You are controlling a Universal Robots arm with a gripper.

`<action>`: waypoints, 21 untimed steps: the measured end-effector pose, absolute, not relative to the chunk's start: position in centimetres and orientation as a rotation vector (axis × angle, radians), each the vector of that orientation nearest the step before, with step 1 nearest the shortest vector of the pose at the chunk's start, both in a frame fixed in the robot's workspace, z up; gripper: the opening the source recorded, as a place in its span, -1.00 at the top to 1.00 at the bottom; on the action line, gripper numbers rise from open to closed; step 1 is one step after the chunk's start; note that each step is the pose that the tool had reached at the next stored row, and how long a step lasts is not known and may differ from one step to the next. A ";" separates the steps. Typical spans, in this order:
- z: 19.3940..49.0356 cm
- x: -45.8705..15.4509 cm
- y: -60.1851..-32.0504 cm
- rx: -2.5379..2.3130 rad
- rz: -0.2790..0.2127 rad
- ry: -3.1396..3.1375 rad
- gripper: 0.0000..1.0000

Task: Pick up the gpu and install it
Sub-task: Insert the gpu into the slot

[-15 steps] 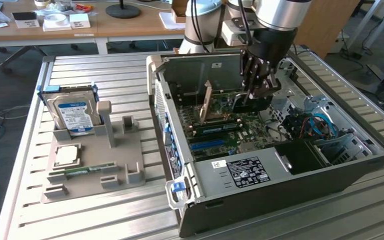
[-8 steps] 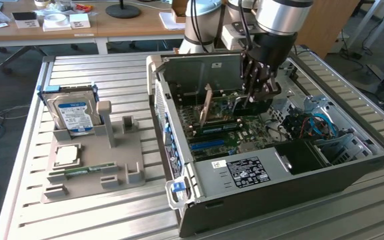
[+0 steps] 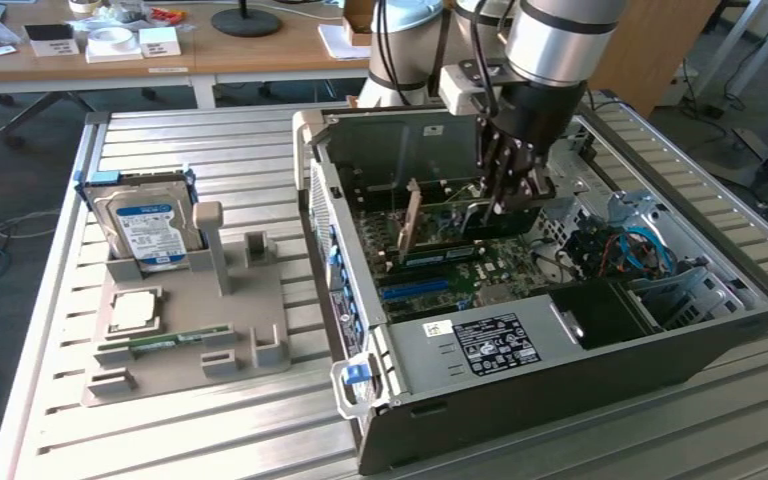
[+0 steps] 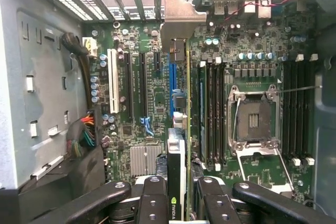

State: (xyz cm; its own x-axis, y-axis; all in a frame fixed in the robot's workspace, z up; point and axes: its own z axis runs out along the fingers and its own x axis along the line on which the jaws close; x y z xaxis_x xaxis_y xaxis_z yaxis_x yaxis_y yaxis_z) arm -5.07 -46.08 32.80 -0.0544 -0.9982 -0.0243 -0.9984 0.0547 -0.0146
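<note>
Gripper (image 3: 511, 203) clamping the gpu (image 4: 177, 156) inside the computer case (image 3: 491, 400).
Its fingers (image 4: 152, 203) are pinching both faces of the card, which is standing on edge over the case's motherboard (image 4: 157, 93), its silver bracket pointing toward the case's rear wall.

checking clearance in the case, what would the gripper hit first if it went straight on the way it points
The gripper, shut on the gpu, points down at the motherboard. The card's lower edge would likely meet the blue slot first, though the gap between them is hard to judge.
</note>
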 end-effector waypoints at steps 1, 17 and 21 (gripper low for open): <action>32.7 -5.1 -46.1 -2.141 0.010 2.261 0.47; 30.9 -5.1 -46.1 -2.141 0.010 2.261 0.47; 30.7 -5.1 -46.1 -2.141 0.010 2.261 0.47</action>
State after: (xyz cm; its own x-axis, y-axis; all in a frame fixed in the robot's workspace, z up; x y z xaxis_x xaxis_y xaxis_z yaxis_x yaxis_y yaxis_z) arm -5.13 -46.08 30.65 -0.0544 -0.9982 -0.0246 -0.9984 0.0547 -0.0146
